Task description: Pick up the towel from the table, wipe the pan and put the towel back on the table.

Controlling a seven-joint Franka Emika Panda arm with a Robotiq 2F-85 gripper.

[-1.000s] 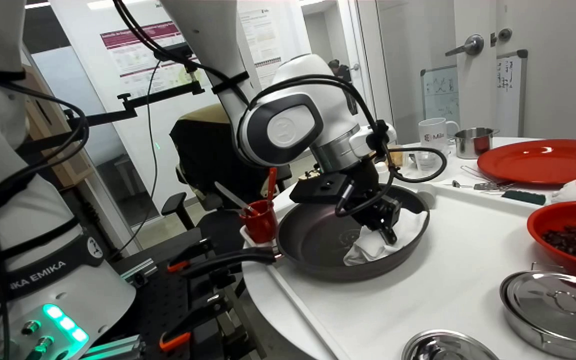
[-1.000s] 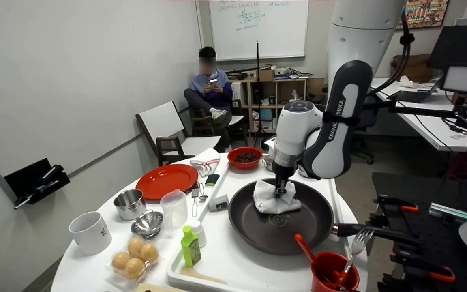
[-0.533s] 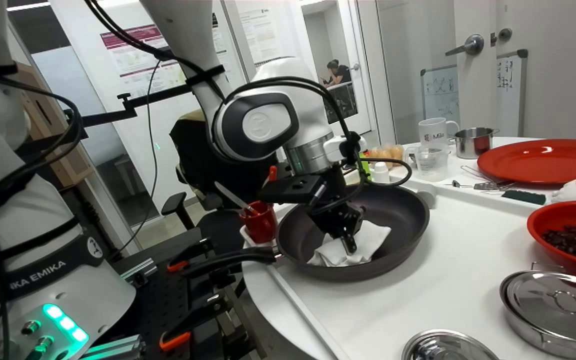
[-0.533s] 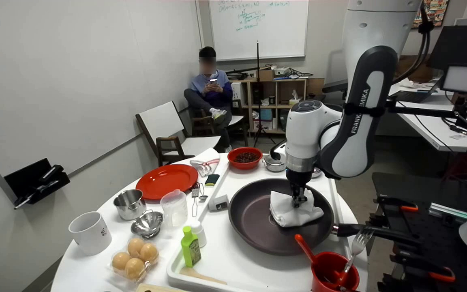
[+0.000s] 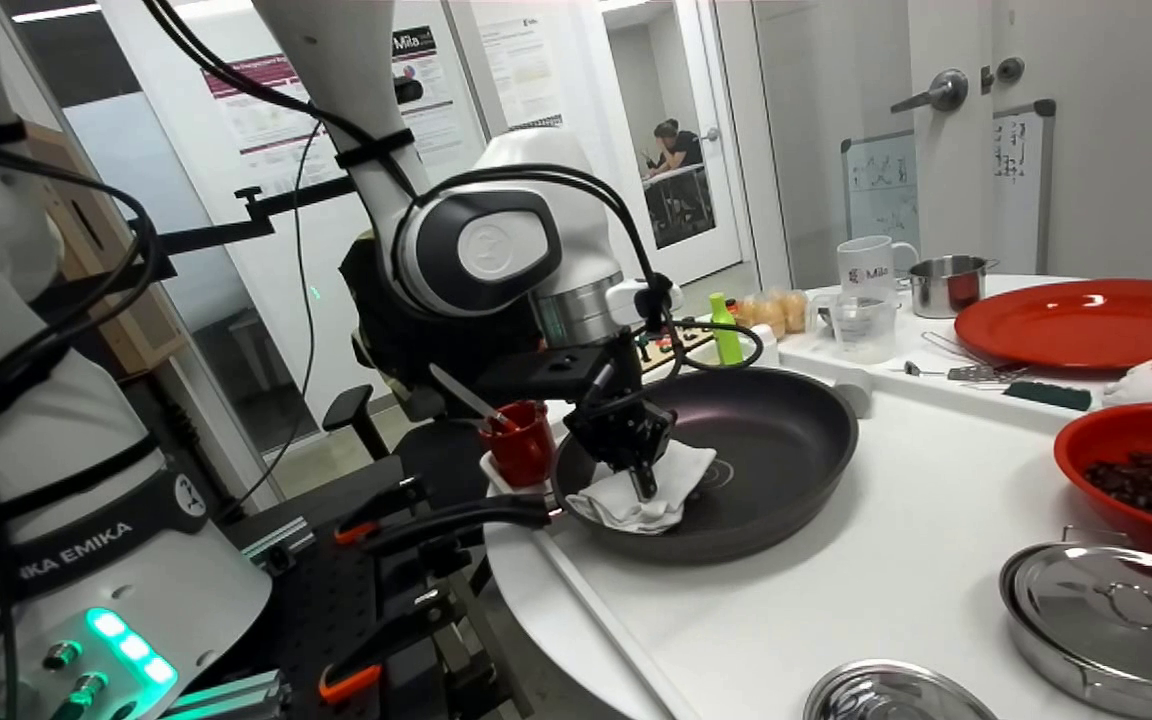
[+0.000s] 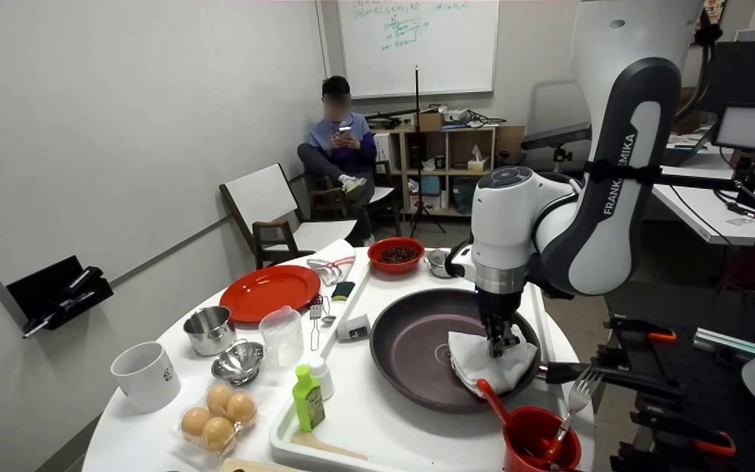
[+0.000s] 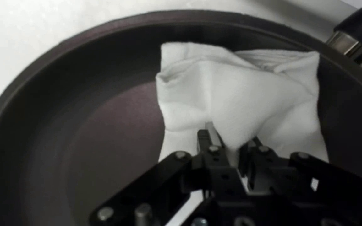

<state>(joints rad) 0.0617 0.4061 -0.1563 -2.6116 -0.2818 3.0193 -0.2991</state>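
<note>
The white towel (image 7: 247,91) lies in the pan (image 6: 410,354), towards its handle (image 6: 623,375); the gripper's fingers (image 7: 203,140) are nearly together, pinching a raised fold. It should handle light, soft and limp, with nothing to break; that bunched middle seems the best hold, though loose edges may drag.

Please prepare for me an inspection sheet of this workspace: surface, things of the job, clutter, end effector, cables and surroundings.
Surface: white table with a tray on it.
Towel: crumpled in the pan, at the handle side.
Pan: upright on the tray, handle reaching over the tray's edge.
Clutter: red cup with fork near the pan; also eggs, plate, red bowl of beans.
End effector: shut on a fold of the towel.
Cables: run along the arm; snags, nothing seen.
Surroundings: seated person with phone; second person farther off.
</note>
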